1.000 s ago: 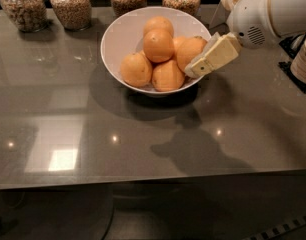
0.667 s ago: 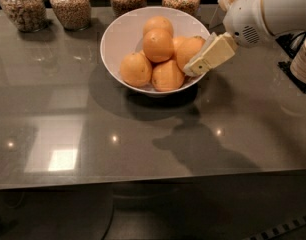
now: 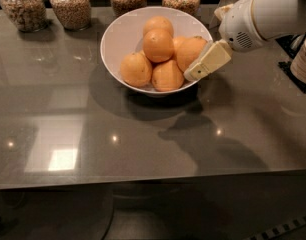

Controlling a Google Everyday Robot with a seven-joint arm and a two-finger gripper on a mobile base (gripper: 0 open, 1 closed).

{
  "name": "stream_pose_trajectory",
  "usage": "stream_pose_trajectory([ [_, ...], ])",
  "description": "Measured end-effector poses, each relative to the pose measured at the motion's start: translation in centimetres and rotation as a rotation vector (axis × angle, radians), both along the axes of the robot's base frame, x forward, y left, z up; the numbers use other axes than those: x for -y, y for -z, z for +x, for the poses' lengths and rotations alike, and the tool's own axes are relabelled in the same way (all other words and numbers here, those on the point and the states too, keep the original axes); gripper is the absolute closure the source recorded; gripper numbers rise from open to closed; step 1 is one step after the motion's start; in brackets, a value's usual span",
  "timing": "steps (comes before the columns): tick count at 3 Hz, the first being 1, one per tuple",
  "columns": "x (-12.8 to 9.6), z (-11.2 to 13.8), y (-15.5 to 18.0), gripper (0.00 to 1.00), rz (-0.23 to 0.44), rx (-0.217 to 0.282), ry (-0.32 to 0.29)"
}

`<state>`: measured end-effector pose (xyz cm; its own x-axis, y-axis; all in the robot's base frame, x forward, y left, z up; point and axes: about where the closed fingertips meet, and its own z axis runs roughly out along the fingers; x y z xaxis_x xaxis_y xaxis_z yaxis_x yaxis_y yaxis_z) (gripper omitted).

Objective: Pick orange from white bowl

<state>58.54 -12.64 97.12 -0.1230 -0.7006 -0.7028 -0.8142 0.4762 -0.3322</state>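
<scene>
The white bowl (image 3: 120,36) stands at the back middle of the dark glossy table and holds several oranges in a heap. The orange (image 3: 189,53) with a dark stem nub on top lies on the bowl's right side, behind a lower one. My gripper (image 3: 190,74), cream-coloured on a white arm, reaches in from the right. Its tip lies over the bowl's right rim, right beside that orange and touching or nearly touching it. It holds nothing that I can see.
Several grain-filled glass jars (image 3: 70,4) stand in a row along the table's back edge behind the bowl. A pale stack of dishes (image 3: 304,59) sits at the right edge. The table's front edge (image 3: 143,184) runs across below.
The arm has shifted only slightly; the gripper's tip stays at the bowl's right rim beside the same orange. The oranges have not moved.
</scene>
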Motion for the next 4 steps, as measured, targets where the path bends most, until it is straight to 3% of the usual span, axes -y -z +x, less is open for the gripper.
stream_pose_trajectory([
  [1,-0.3,0.6,1.5,0.09,0.006,-0.040,-0.005],
  [4,-0.6,3.2,4.2,0.19,0.024,-0.091,0.008],
])
